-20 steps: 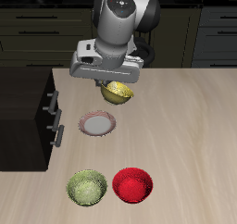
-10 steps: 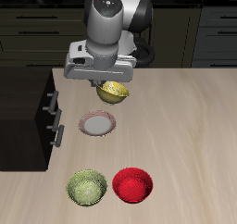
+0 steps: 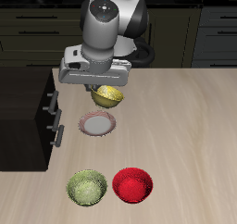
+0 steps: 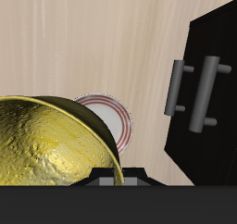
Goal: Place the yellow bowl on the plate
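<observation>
My gripper (image 3: 105,87) is shut on the rim of the yellow bowl (image 3: 109,96) and holds it tilted in the air, just above and a little behind the plate (image 3: 98,125). The plate is pale with a reddish-brown rim and lies flat on the table. In the wrist view the yellow bowl (image 4: 51,144) fills much of the frame with its mottled glossy inside, and the plate (image 4: 113,123) shows partly beyond its edge. The fingertips show at the bowl's rim.
A yellow-green bowl (image 3: 87,187) and a red bowl (image 3: 133,184) stand side by side near the table's front edge. A black cabinet with handles (image 3: 50,117) stands beside the plate; it also shows in the wrist view (image 4: 199,89).
The gripper has carried the yellow bowl sideways and slightly lower, toward the plate and the black cabinet. The other bowls and the plate have not moved.
</observation>
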Robot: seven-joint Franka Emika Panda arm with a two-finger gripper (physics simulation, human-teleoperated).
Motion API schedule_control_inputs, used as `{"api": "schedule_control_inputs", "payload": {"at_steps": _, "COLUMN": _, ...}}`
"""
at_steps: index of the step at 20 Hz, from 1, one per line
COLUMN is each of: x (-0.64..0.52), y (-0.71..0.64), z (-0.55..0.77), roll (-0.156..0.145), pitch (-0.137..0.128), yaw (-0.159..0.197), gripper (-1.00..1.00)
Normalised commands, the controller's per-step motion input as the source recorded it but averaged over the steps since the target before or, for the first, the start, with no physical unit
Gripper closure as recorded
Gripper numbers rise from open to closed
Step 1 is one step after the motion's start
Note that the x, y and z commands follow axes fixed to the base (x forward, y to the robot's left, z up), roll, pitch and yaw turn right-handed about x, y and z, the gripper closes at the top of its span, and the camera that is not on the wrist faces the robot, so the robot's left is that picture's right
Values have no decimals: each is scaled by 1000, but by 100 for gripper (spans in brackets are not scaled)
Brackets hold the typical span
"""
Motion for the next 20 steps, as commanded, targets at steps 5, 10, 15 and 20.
{"api": "schedule_control_inputs", "payload": {"at_steps": 5, "x": 78, "y": 33, "z": -76, "roll": -7, "pitch": 35, "yaw": 1, "gripper": 100}}
{"api": "schedule_control_inputs", "payload": {"at_steps": 10, "x": 59, "y": 63, "z": -98, "roll": 2, "pitch": 36, "yaw": 5, "gripper": 100}}
{"api": "schedule_control_inputs", "payload": {"at_steps": 15, "x": 53, "y": -9, "z": -270, "roll": -51, "pitch": 85, "yaw": 43, "gripper": 100}}
{"api": "schedule_control_inputs", "payload": {"at_steps": 20, "x": 31, "y": -53, "z": -75, "roll": -10, "pitch": -9, "yaw": 4, "gripper": 100}}
